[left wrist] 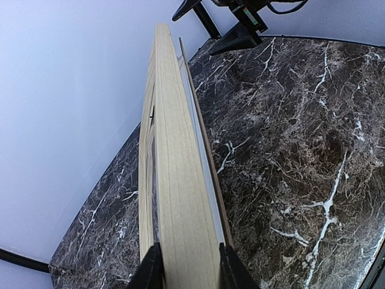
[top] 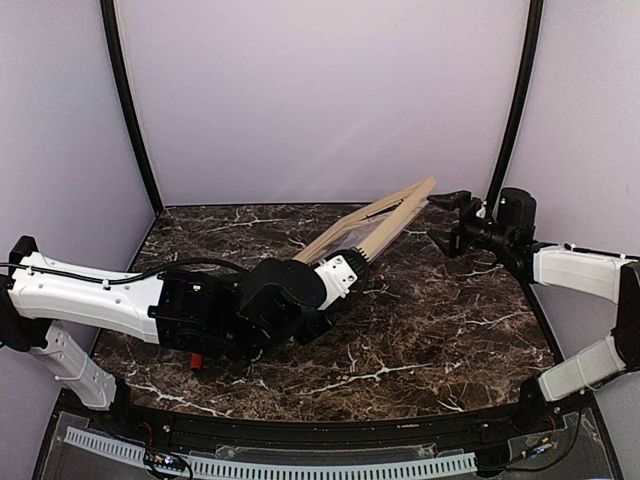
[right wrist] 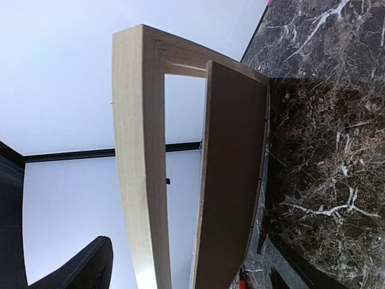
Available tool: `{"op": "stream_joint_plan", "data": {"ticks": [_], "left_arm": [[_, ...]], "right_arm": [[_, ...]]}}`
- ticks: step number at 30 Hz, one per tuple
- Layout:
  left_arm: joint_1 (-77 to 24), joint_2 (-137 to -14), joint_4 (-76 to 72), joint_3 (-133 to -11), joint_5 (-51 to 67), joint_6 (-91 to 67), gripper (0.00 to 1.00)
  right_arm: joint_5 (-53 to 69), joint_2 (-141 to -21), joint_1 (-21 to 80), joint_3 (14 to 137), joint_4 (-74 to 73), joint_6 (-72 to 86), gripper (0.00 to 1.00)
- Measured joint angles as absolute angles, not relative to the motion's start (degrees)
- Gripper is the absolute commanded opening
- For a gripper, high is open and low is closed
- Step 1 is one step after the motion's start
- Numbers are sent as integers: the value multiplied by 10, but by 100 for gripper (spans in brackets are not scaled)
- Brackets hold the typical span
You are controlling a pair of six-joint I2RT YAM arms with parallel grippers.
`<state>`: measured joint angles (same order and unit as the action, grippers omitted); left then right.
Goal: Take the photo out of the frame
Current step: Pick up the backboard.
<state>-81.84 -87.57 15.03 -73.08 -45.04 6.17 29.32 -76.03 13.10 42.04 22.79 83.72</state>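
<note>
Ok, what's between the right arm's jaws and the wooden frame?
Nothing. In the top view only a short bare gap, with the marble table behind it, separates the right arm's jaws from the raised far end of the frame.

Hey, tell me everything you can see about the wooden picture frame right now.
The frame is a large rectangle of thin, pale natural-wood moulding. It is lifted off the dark marble table at a tilt. Its near end is pinched in the left gripper, and its far end points toward the open right gripper, which waits close by. A brown backing board lies against its back but gapes away at the far end, so the wall shows through the opening there.
</note>
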Motion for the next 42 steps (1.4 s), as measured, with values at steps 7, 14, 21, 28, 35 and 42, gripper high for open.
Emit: {"op": "stream_joint_plan", "data": {"ticks": [7,14,21,28,35,42], "left_arm": [[-818,-876,148,-729,-444,57,0],[-818,-876,146,-728,-441,55,0],[-819,-876,147,-727,-435,55,0],[-820,-882,152,-727,-429,55,0],[-820,-883,154,-727,-432,35,0],[-823,-888,161,-728,-442,14,0]], "right_arm": [[301,-784,138,426,230,835,84],[303,-838,184,440,223,830,76],[306,-855,195,453,206,804,36],[302,-855,193,445,186,774,8],[301,-872,181,425,162,733,0],[293,-860,178,423,133,691,0]]}}
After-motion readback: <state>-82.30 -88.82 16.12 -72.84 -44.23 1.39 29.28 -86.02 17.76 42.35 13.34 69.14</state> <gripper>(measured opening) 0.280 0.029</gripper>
